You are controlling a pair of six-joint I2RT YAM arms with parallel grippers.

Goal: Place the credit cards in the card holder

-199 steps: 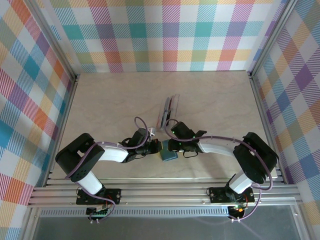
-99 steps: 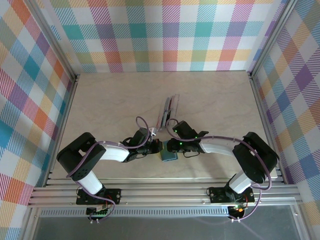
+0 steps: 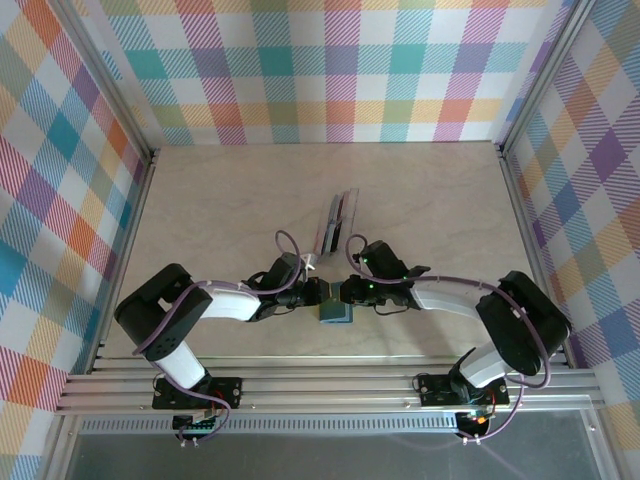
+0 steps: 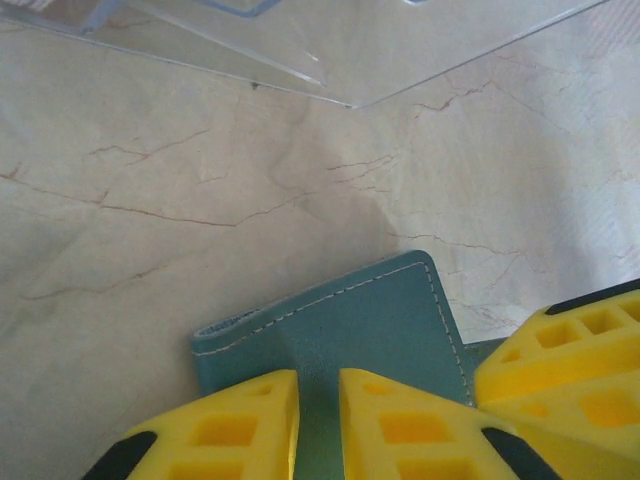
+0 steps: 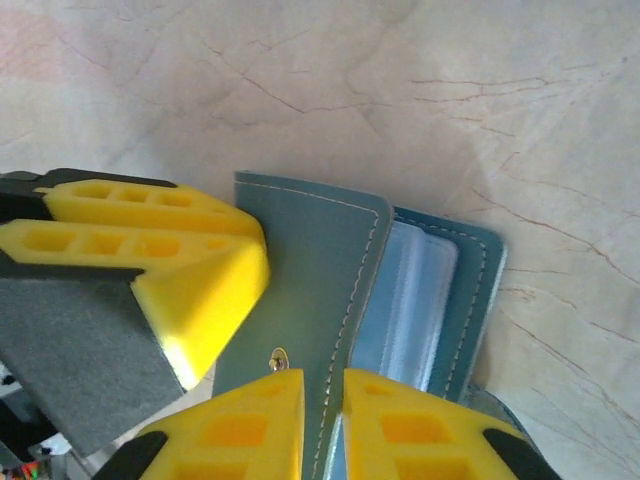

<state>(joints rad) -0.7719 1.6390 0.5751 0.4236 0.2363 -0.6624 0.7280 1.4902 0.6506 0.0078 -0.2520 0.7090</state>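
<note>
The teal card holder (image 3: 335,313) lies on the table between my two grippers, near the front edge. In the right wrist view its cover (image 5: 310,260) is lifted off the clear inner pockets (image 5: 415,290). My right gripper (image 5: 323,420) is closing on the cover's stitched free edge, beside a small metal snap (image 5: 277,355). My left gripper (image 4: 318,420) stands slightly open, its tips over the cover (image 4: 370,310) and nothing pinched between them. From above, the left gripper (image 3: 320,293) and right gripper (image 3: 345,292) nearly touch. I cannot make out the credit cards.
A clear acrylic stand (image 3: 335,222) stands just behind the grippers, with a blue strip (image 4: 230,8) showing through it. Aluminium frame rails (image 3: 320,385) run along the near edge, and checked walls enclose the marble-look table (image 3: 220,210).
My right gripper has narrowed onto the cover's edge and its arm has shifted a little to the right. The left jaws have parted slightly. The holder has turned slightly.
</note>
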